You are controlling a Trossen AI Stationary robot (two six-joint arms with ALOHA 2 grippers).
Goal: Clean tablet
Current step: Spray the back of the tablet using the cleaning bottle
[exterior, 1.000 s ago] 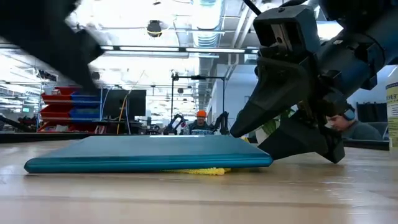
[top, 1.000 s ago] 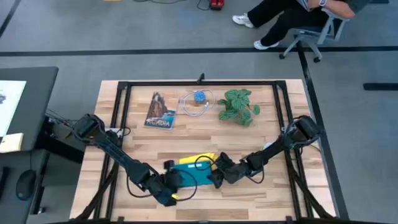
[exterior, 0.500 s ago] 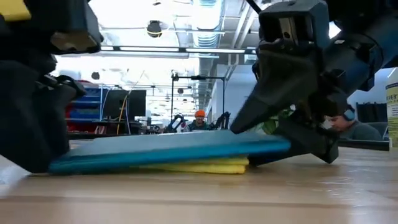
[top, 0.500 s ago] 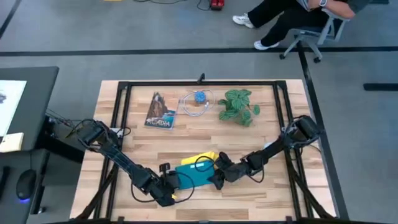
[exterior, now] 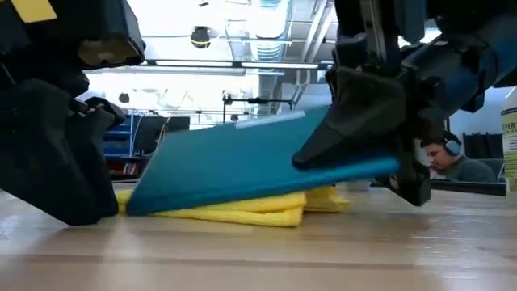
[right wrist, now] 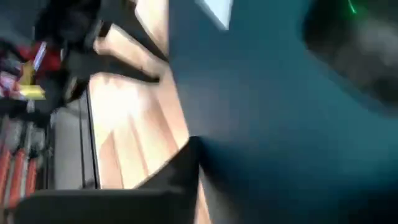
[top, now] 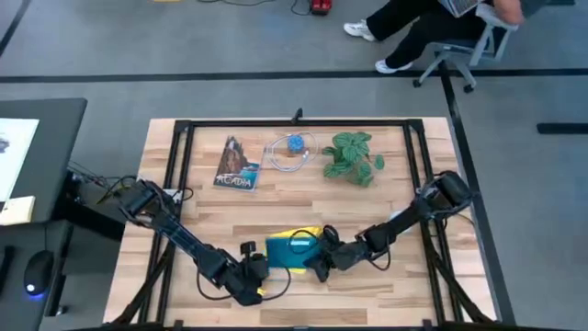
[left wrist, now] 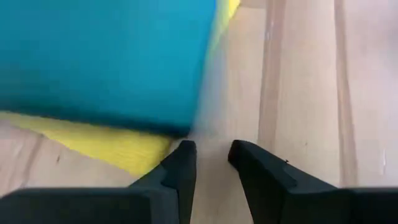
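Fingers of the left gripper [left wrist: 208,163] stand slightly parted with nothing between them, low on the wooden counter [top: 367,294] just beside the near left corner of the tablet [top: 288,254]. In the high view this left gripper [top: 250,276] sits at the near middle of the counter. The tablet, showing a teal surface, lies tilted on a folded yellow cloth [exterior: 242,210]: its left edge is down by the cloth and its right edge is raised. At that raised right edge the right gripper [exterior: 380,145] is clenched on the tablet, one finger above and one below. Along the far side, from left to right, lie the ACADIA booklet [top: 236,165], something blue [top: 291,148] with a loop of white cable around it and a small green plant [top: 353,156].
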